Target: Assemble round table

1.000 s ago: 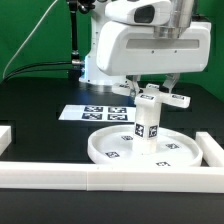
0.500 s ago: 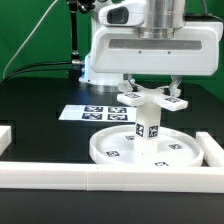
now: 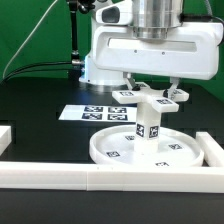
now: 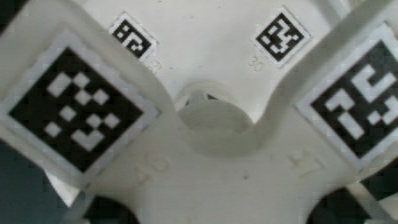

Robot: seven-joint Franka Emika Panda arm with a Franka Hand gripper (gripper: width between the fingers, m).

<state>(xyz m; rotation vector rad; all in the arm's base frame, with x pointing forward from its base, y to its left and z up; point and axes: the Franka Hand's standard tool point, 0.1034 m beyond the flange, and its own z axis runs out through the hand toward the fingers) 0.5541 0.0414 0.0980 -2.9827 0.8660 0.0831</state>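
The jaws (image 3: 150, 92) are seen pointing straight down over the middle of the desk, and the small flat cross-shaped foot (image 3: 151, 96) is clamped between them, held level. The foot's four tagged arms stick out around the fingers, toward the exterior view's left, right, front and back. Directly under the foot stands the short thick cylinder leg (image 3: 147, 124), upright, with a square tag on its side. The foot lies at the top of the leg; whether the two are touching or just apart cannot be told from the exterior view. The leg rises from the centre of the large round rimmed disc (image 3: 110, 148), which lies flat on the black desk (image 3: 40, 105) with several tags on its upper face.

In the wrist view, the foot (image 4: 214, 130) fills most of the picture, seen from close above, with large tags on its white faces and a round boss at its middle; the dark fingertips show at the bottom left and bottom right.

Behind the disc, the marker board (image 3: 85, 112) lies flat on the desk. Long white border rails (image 3: 90, 178) run along the near edge and at both sides of the desk.
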